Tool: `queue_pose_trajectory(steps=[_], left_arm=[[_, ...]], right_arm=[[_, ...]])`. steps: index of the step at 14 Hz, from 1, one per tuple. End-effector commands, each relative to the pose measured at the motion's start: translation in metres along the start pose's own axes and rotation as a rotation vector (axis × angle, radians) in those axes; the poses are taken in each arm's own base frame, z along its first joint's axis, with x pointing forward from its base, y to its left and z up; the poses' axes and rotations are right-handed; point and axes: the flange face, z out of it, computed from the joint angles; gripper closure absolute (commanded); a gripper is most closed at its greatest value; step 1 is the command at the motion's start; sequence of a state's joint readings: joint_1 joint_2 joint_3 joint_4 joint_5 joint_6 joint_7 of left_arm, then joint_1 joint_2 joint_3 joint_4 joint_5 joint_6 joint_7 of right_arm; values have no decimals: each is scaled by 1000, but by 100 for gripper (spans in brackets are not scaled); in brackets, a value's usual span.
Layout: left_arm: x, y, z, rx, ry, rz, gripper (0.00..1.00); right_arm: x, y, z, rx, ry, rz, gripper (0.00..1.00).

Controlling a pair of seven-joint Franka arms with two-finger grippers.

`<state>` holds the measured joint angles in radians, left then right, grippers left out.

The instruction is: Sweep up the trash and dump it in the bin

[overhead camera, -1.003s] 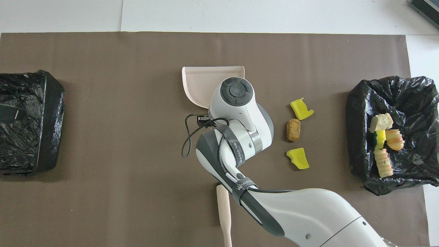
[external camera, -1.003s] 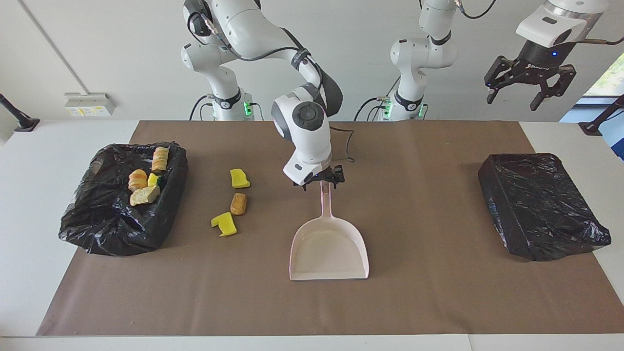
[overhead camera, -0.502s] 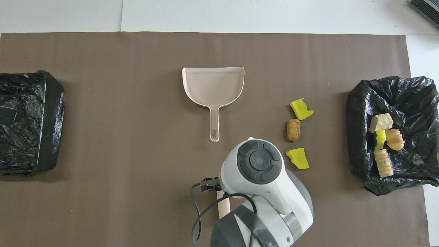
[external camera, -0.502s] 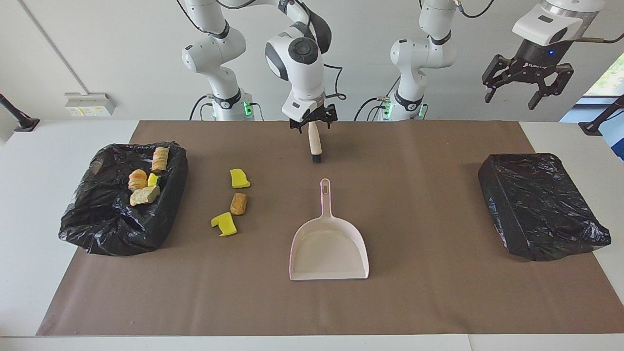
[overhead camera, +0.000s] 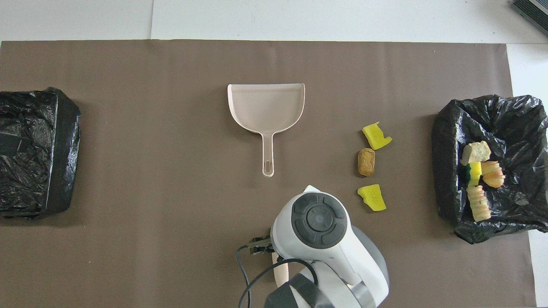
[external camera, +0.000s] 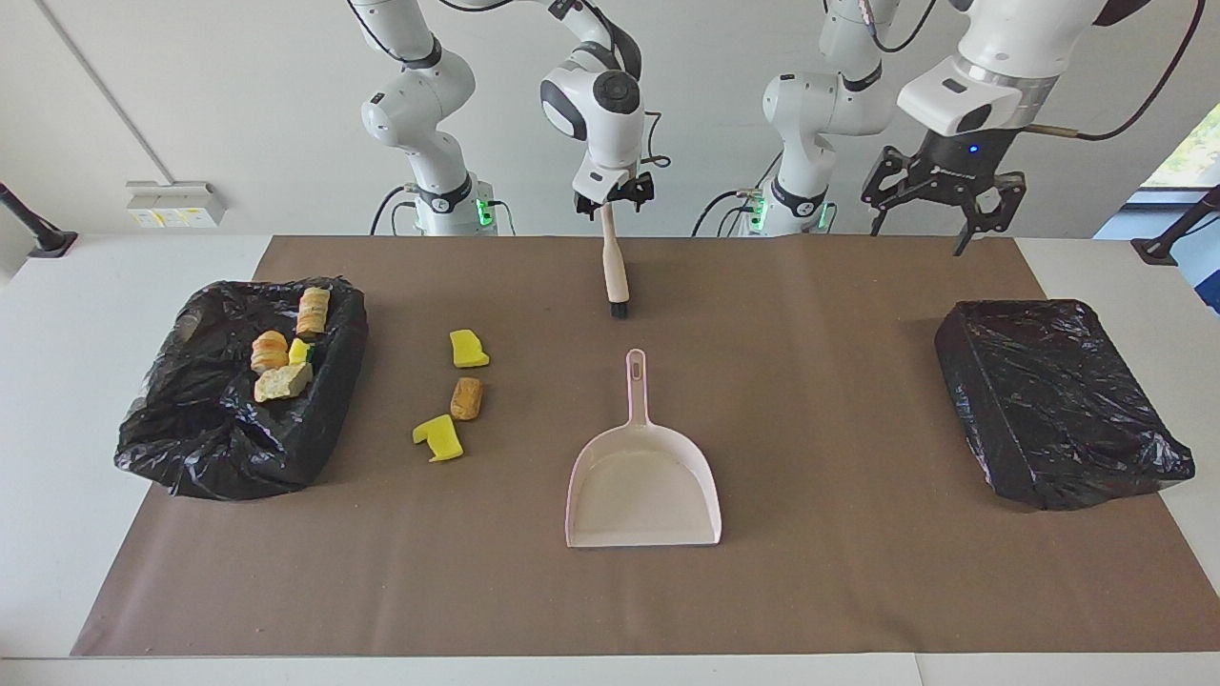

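A: The right pincer (external camera: 615, 195) has left the dustpan (external camera: 643, 486) and pulled back above the brush (external camera: 615, 272), jaws spread, holding nothing.

B: So sweeping starts next. Trash?

A: Three chunks (external camera: 453, 400) lie on the tabletop (external camera: 820, 400) beside the nearer bin (external camera: 243, 391); four are inside. The left pincer (external camera: 944, 195), released, drifts inward. Another bin (external camera: 1058, 400) sits aside; nothing blocks.

- Light: bright, even, diffuse daylight; window (external camera: 1182, 152) at the left arm's end.
- Shadows: soft, faint, close under dustpan (external camera: 643, 486) and bin bags (external camera: 1053, 400).
- Glare: small highlights on black plastic only.
- Focus: sharp throughout both views; no motion blur.
- Edges: straight.
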<state>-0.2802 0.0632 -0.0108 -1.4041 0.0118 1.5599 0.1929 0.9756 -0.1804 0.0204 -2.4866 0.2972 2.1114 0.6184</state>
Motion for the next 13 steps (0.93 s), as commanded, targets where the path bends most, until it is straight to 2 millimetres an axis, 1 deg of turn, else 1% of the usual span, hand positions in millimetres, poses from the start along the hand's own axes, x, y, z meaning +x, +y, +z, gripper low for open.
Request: queue_pose_trajectory(steps=[1, 2, 3, 4, 5, 6, 7, 8, 9, 10, 11, 12, 13], left_arm=[[19, 54, 42, 13, 24, 42, 0], [27, 70, 63, 10, 32, 18, 0], [33, 87, 77, 5, 39, 6, 0], [42, 108, 99, 1, 25, 10, 0], [50, 124, 118, -2, 18, 3, 0], [58, 142, 133, -5, 25, -15, 0], [65, 162, 159, -5, 9, -37, 0], [74, 182, 182, -8, 17, -52, 0], [80, 194, 196, -14, 41, -73, 0], [84, 199, 206, -18, 51, -98, 0], [84, 213, 214, -20, 46, -103, 0], [85, 225, 225, -24, 39, -106, 0], [81, 233, 239, -22, 29, -122, 0]], right_arm=[[-11, 11, 1, 27, 5, 12, 0], [-10, 10, 1, 29, 8, 12, 0], [-9, 10, 2, 27, 5, 14, 14], [-7, 10, 4, 30, 11, 13, 16], [-5, 9, 7, 30, 15, 14, 24], [-4, 9, 9, 29, 15, 16, 26], [-4, 9, 10, 28, 14, 16, 35], [-3, 9, 9, 32, 19, 6, 46], [-2, 9, 10, 32, 21, -9, 63], [0, 10, 11, 30, 17, -26, 84], [2, 11, 11, 29, 15, -31, 100], [7, 14, 13, 25, 8, -26, 100], [14, 18, 10, 28, 7, -12, 100]])
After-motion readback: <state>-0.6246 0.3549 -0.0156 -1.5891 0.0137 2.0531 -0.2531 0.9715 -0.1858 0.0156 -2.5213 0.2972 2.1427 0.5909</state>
